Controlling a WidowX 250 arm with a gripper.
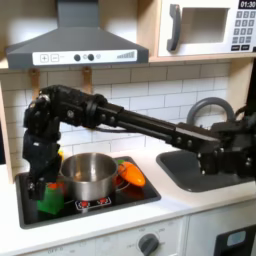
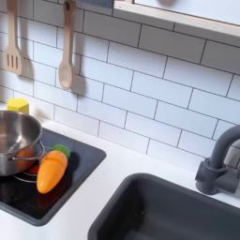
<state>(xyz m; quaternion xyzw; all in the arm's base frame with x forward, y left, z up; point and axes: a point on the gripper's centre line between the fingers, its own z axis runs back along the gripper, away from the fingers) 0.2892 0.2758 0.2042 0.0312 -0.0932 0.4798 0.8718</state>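
Hazard: black robot hand [image 1: 38, 186], jaw state indiscernible, lowered at lower left beside green block [image 1: 50, 199]; shiny steel pot [image 1: 88, 175] could be knocked.

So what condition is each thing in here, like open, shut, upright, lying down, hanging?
gripper: lowered at the stove's left edge, by the green block; open or shut unclear
green block: resting on the stove
steel pot: upright, no lid
toy carrot: lying flat beside the pot
wooden spoon: hanging on the wall
wooden spatula: hanging on the wall
microwave: door shut
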